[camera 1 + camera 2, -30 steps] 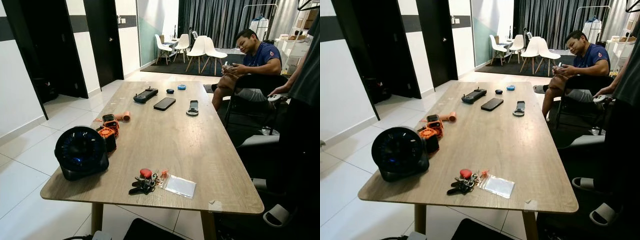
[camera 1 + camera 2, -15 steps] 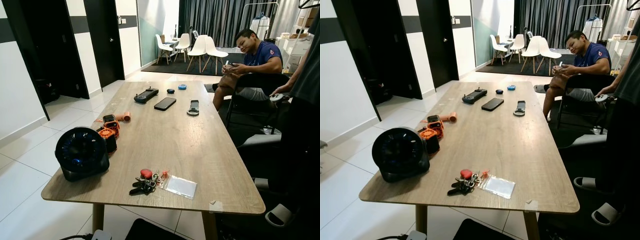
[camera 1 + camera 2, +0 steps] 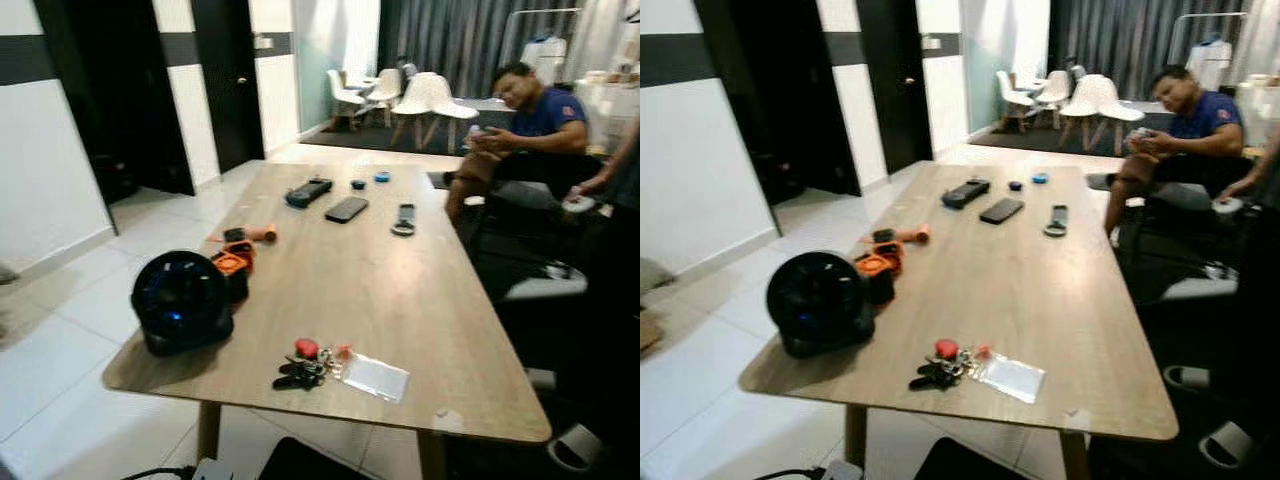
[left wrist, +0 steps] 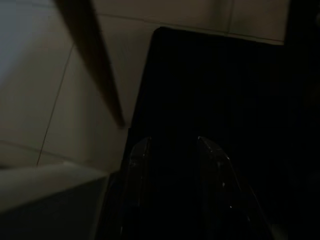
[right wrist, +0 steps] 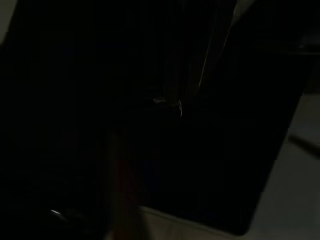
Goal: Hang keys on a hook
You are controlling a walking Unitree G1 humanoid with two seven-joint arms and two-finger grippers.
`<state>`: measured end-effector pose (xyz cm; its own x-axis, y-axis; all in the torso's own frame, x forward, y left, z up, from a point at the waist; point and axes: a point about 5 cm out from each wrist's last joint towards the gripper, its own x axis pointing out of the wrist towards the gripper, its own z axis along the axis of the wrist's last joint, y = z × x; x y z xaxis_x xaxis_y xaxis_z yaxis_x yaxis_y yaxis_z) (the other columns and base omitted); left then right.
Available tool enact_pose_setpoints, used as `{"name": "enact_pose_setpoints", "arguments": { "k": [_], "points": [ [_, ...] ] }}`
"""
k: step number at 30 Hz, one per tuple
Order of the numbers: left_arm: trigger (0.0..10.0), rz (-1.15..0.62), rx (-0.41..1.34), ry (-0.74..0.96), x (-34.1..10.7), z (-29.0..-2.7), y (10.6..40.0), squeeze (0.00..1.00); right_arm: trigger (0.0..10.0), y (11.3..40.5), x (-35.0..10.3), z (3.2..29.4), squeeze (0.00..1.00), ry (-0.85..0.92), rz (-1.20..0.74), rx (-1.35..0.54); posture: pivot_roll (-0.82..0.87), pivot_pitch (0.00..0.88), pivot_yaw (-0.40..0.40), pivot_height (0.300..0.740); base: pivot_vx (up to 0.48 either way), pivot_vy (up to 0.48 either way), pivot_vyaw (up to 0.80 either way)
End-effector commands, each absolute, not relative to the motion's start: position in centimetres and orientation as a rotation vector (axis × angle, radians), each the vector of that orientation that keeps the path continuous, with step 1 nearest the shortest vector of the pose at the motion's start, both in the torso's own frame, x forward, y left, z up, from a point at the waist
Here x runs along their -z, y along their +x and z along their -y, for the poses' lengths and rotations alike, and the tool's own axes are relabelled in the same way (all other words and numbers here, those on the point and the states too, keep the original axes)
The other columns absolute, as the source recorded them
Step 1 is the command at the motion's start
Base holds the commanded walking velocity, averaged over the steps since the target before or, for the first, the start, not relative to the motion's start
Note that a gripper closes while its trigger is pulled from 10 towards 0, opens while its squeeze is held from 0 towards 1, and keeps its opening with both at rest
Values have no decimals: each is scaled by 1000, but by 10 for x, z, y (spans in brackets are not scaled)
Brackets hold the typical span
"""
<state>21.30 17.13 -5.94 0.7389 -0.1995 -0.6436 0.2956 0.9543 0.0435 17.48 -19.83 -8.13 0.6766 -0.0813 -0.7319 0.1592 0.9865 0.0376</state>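
Note:
A bunch of keys with a red tag and dark fobs lies on the wooden table, close to its near edge. A clear plastic sleeve lies flat against the bunch on its right. In the dark left wrist view, my left gripper hangs low over a black mat and pale floor tiles, beside a table leg. Its two fingers stand apart with nothing between them. The right wrist view is nearly black, with only dim dark shapes.
A round black fan and orange tools sit at the table's left. A phone, a controller and small items lie at the far end. One person sits beyond the table; another stands at the right edge.
The head views have shifted and blurred, so the table sits slightly further right in the picture. The keys and other things on the table have not moved.

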Motion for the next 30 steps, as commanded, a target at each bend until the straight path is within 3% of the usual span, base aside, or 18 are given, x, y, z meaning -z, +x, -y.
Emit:
{"name": "enact_pose_setpoints", "arguments": {
  "k": [1,30],
  "points": [
    [10000,-694,277,161,60,-173,211,0,10000,173,82,196,0,101,-820,129,30,30,33,740,0,0,800],
    [10000,-739,250,149,67,-185,196,0,10000,167,86,191,0,69,-849,66,37,32,18,740,0,0,800]
  ]
}}
